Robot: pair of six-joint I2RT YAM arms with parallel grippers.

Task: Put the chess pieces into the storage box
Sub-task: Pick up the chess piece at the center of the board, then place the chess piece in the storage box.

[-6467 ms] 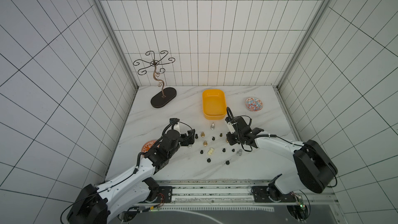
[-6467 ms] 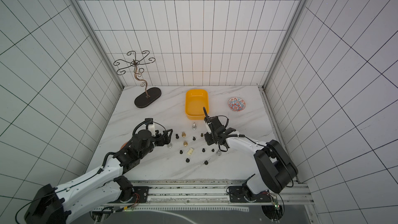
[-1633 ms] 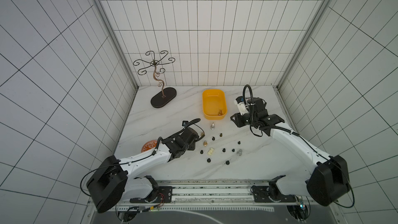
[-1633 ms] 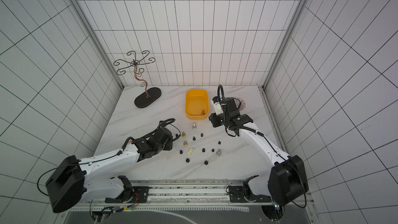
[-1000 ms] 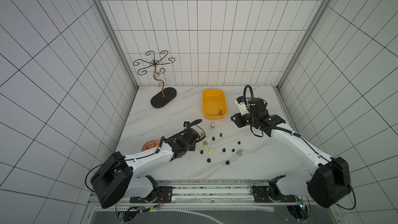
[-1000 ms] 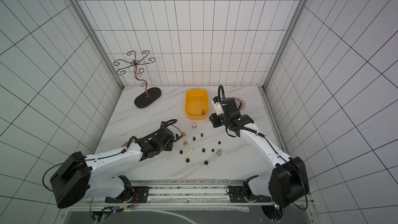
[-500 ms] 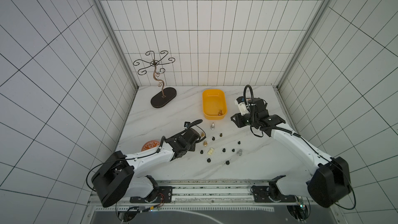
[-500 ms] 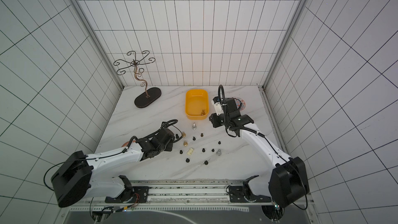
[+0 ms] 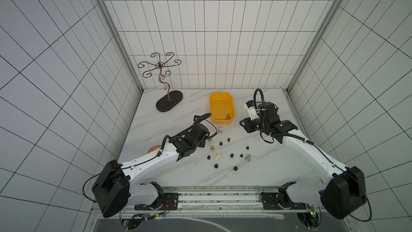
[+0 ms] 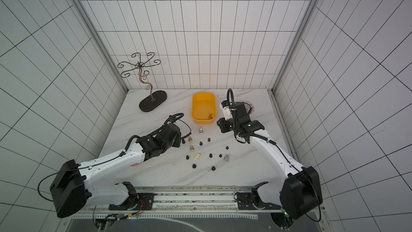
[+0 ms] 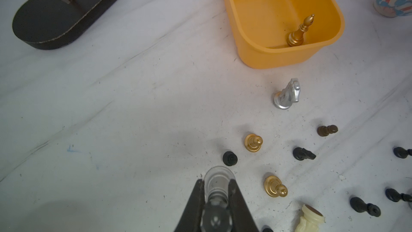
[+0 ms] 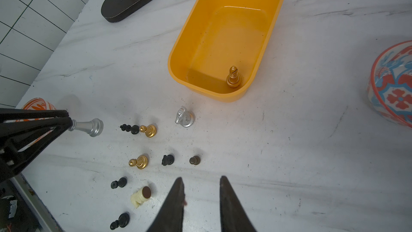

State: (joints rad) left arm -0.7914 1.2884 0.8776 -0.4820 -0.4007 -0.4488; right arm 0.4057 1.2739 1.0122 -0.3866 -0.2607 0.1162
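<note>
Workspace viewed from above and from both wrists. Storage box [image 9: 220,102], yellow-orange, stands at the far middle of the table [image 9: 263,175]. One gold bishop [image 11: 299,31] stands upright inside it, in the near right corner, just beside the wall.

Left gripper [image 11: 217,183]: fingers [image 11: 196,197] clamped on the upper part of a silver piece [image 12: 89,127]. The piece is held level, its round base pointing right toward the loose pieces. Whether it touches the table cannot be told.

Right gripper [image 12: 201,186]: fingers [image 12: 178,197] apart with nothing between them. It is raised off the table near the box's near right corner.

Chess pieces [image 9: 231,155] not yet in the box are scattered over the near middle of the table, between the two arms:
- silver knight [image 11: 287,94], upright, just near of the box;
- two gold pawns [image 12: 138,161], standing at the left of the cluster, one farther than the other;
- cream piece [image 12: 141,195], lying on its side, its dark base showing;
- black pawns [image 12: 119,183], several, spread through the cluster, one just beside the farther gold pawn;
- second silver item [image 9: 247,158], at the right edge of the cluster, too small to identify.

Other objects:
- scrolled wire stand [image 9: 169,104] on a dark oval base, far left;
- patterned bowl [image 12: 392,85], red and blue, far right, partly hidden behind the right arm in both top views;
- orange-and-white round object [image 12: 38,106], at the left edge, beside the left arm.
</note>
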